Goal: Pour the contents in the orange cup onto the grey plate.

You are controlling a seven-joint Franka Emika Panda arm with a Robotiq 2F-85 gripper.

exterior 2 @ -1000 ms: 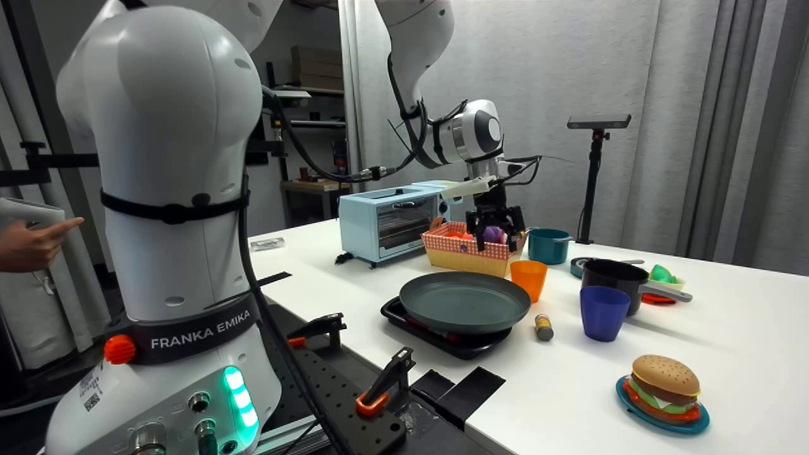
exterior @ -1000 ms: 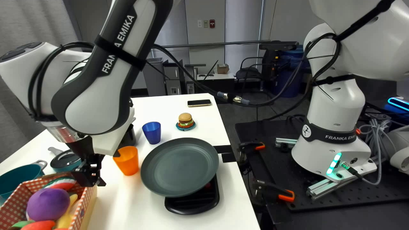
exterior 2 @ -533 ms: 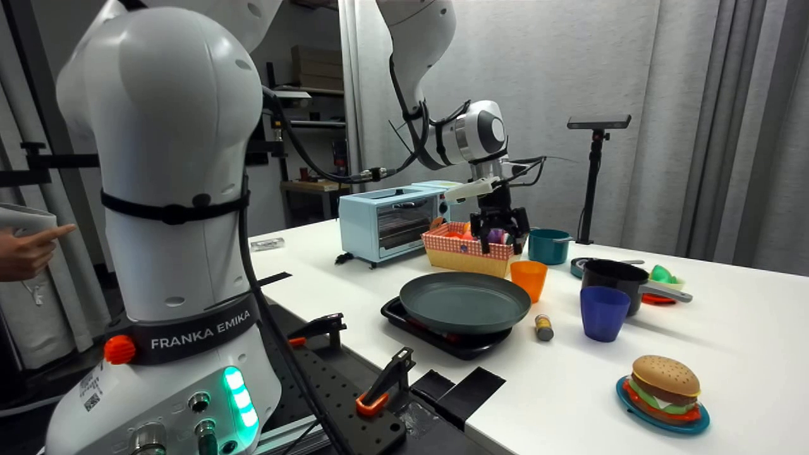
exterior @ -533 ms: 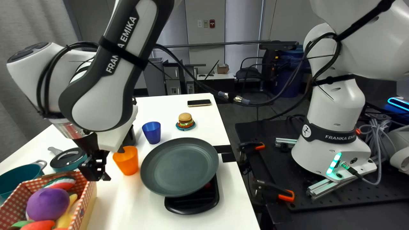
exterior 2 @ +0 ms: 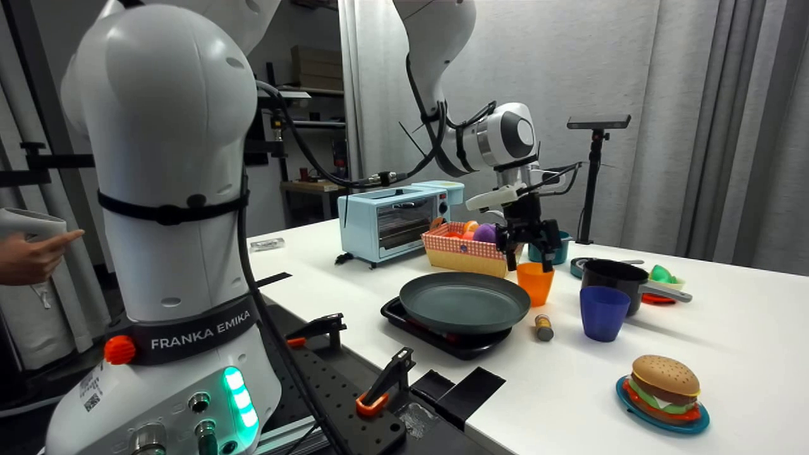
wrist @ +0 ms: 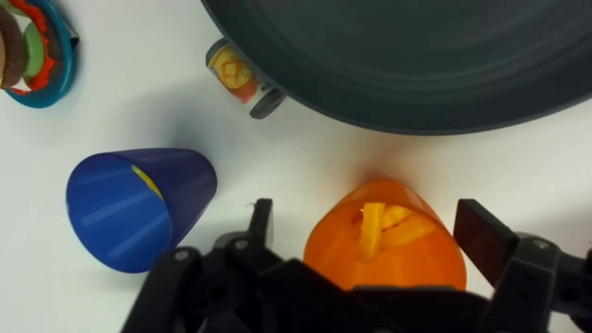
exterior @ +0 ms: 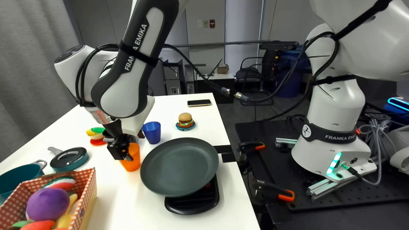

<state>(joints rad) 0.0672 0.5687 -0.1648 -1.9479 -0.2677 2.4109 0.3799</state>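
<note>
Orange cup [wrist: 418, 266], low in the wrist view and right of the middle: that is what I'm after. It stands on the desk [exterior: 111, 204] with its mouth up, and I think that is why the yellow sticks [wrist: 371, 226] lie safe inside. My pincer [wrist: 365, 212] has its fingers wide apart, one on each side of the cup's top, and nothing is squeezed between them. I want it like that, so the cup can fit in the gap. The cup is nearer the finger at the lower right of the frame; I cannot tell if they touch. If I pinched now, that finger might push first and slide or tip the cup, so I would move over a little.

The grey plate [exterior: 179, 167] is close to the cup, at the top of the wrist view. It is big and nearly flat, with a raised edge that should stop the sticks rolling off. A black tray [exterior: 191, 206] holds it up, so I must lift the cup over that edge before tipping. A small can [wrist: 240, 78] lies by the plate, and a blue cup [wrist: 189, 178] stands on the left of the frame; I must not bump them. By my guess, grabbing comes next, then pouring.
</note>
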